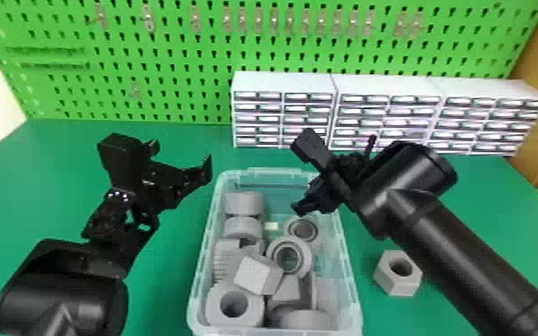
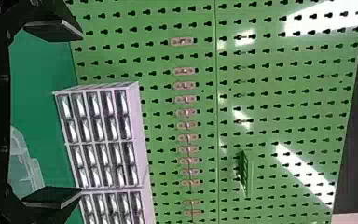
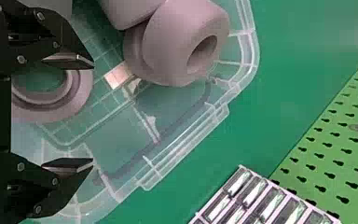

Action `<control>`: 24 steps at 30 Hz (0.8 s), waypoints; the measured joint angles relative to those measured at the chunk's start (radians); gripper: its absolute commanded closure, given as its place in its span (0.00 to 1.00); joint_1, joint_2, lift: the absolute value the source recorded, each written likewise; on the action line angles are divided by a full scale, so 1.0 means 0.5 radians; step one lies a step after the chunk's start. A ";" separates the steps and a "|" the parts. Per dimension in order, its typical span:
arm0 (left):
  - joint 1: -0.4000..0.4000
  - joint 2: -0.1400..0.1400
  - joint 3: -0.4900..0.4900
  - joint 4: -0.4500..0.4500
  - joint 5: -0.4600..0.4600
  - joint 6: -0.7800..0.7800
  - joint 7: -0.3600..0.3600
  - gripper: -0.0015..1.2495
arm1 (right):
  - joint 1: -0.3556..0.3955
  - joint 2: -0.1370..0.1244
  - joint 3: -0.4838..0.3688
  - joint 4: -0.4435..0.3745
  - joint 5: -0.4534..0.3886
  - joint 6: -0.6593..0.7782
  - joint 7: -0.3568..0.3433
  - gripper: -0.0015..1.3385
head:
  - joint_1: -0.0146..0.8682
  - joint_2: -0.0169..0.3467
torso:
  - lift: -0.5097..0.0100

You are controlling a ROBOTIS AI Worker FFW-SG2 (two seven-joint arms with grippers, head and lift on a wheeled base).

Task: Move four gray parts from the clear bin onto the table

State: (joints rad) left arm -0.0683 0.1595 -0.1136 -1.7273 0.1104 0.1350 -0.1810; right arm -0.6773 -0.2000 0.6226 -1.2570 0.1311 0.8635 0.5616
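Green pegboard (image 1: 170, 53) is standing at twelve o'clock in the head view, behind a green table (image 1: 49, 178). White drawer cabinets (image 1: 384, 87) are standing on the table, at one o'clock from the clear bin (image 1: 205, 250), which is holding a jumble of gray parts (image 1: 244, 203). The left gripper (image 1: 181, 157) is hovering at ten to eleven o'clock from the bin's centre, holding nothing, its fingers spreading wide. The right gripper (image 1: 335, 173) is hovering at one o'clock, near the bin's far right corner, its fingers about half open with nothing between them; in the right wrist view, one finger is partly covering a gray ring (image 3: 77, 95). Inside the bin, an angular gray block (image 1: 259, 275) is resting at about six to seven o'clock, near the middle. Outside, one gray hexagonal nut (image 1: 400, 277) is sitting on the table at nearly four o'clock
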 measured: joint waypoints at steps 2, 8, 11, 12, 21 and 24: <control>-0.002 0.001 -0.002 0.002 0.000 0.000 0.000 0.09 | -0.028 -0.022 0.027 0.025 -0.057 -0.002 0.000 0.39 | 0.78 0.14 | 0.89; -0.010 0.003 -0.006 0.005 0.000 0.000 0.000 0.09 | -0.120 -0.087 0.145 0.090 -0.218 -0.014 0.000 0.39 | 0.78 0.14 | 0.89; -0.011 0.003 -0.008 0.008 0.000 0.000 0.000 0.09 | -0.155 -0.103 0.205 0.114 -0.268 -0.025 0.000 0.39 | 0.78 0.14 | 0.89; -0.011 0.003 -0.009 0.009 0.000 0.000 0.000 0.09 | -0.161 -0.106 0.217 0.119 -0.280 -0.029 0.000 0.39 | 0.78 0.14 | 0.89; -0.019 0.003 -0.009 0.012 0.000 -0.001 -0.006 0.09 | -0.195 -0.126 0.327 0.152 -0.345 -0.048 0.000 0.39 | 0.78 0.14 | 0.89; -0.020 0.003 -0.009 0.012 0.001 -0.002 -0.007 0.09 | -0.195 -0.130 0.335 0.164 -0.348 -0.049 0.000 0.39 | 0.78 0.14 | 0.89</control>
State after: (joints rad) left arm -0.0782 0.1611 -0.1181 -1.7211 0.1110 0.1341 -0.1842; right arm -0.7746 -0.2649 0.7901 -1.1752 -0.0427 0.8392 0.5614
